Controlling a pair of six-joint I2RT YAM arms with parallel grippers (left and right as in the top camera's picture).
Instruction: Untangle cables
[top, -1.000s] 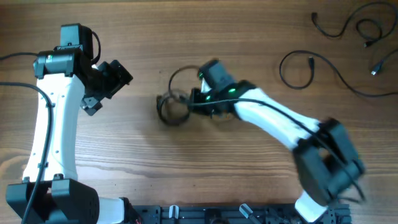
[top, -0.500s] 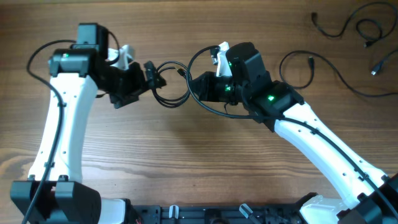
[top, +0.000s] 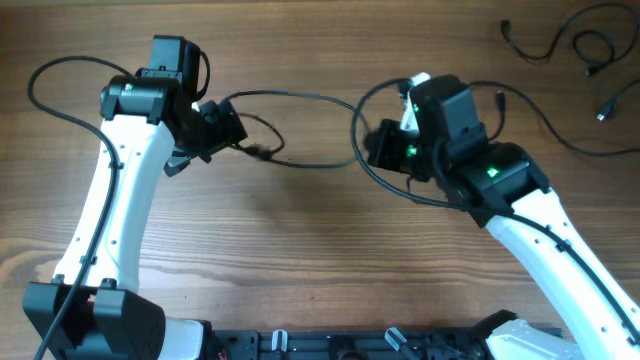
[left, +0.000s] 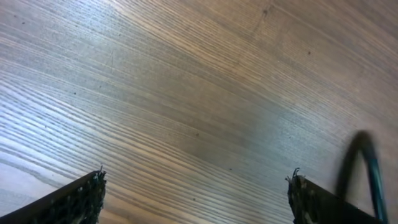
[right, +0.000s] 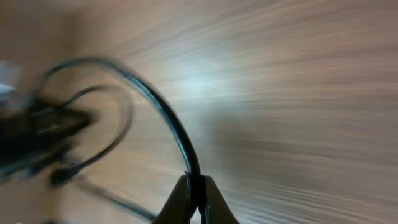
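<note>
Right gripper (right: 194, 190) clamps its fingertips on a black cable (right: 188, 158) just right of the table's centre. The cable trails in slack loops toward 9 o'clock, and a small tangle of it lies just beside the left gripper (left: 194, 186), whose fingers stand wide apart over bare wood. More loose cables (top: 560, 45) lie well apart at 2 o'clock on the wooden table (top: 300, 260).
</note>
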